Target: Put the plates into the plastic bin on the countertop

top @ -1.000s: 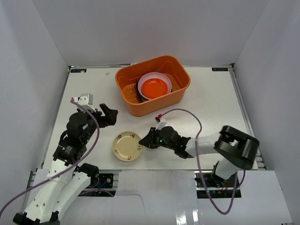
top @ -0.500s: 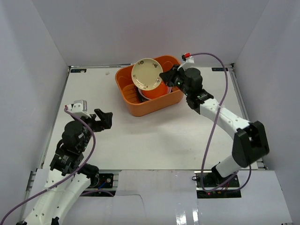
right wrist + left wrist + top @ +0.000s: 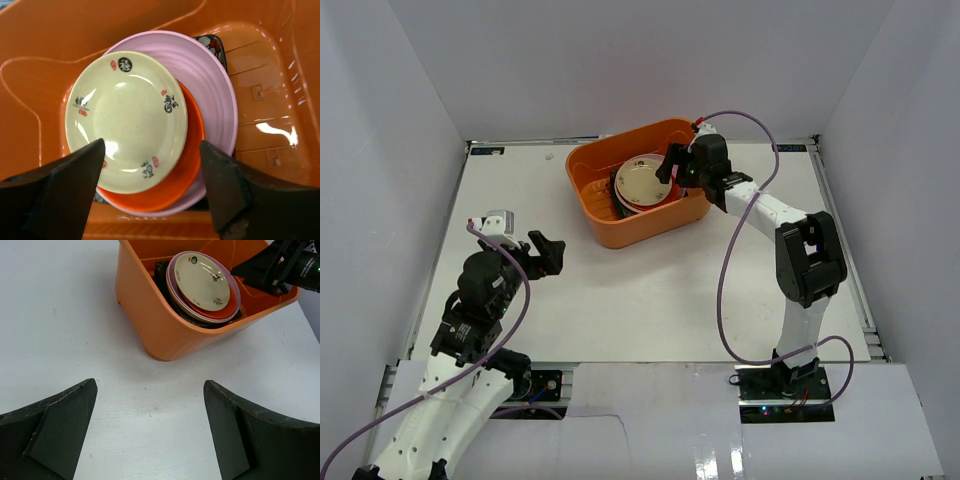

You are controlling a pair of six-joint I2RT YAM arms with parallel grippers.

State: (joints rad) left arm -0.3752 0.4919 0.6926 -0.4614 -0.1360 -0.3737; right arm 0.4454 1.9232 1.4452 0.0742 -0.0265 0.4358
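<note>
Item: beige plate (image 3: pixel 125 120), laid on the red-orange plate (image 3: pixel 172 187) inside the plastic bin (image 3: pixel 640 228). Judged stiff, light, glazed (slippery, chippable); best gripped at the rim. Right gripper (image 3: pixel 151 150) spread wide at its right edge; left gripper (image 3: pixel 150 387) spread wide, empty.

White walls (image 3: pixel 640 60) close in the left, far and right sides. A metal rail (image 3: pixel 842 245) runs below the right wall. Two small black labels (image 3: pixel 487 151) sit at the far corners.

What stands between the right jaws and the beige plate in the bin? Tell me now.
Nothing visible does. The right gripper hangs at the beige plate's right edge, its jaws open. The plate lies topmost in the orange bin.
</note>
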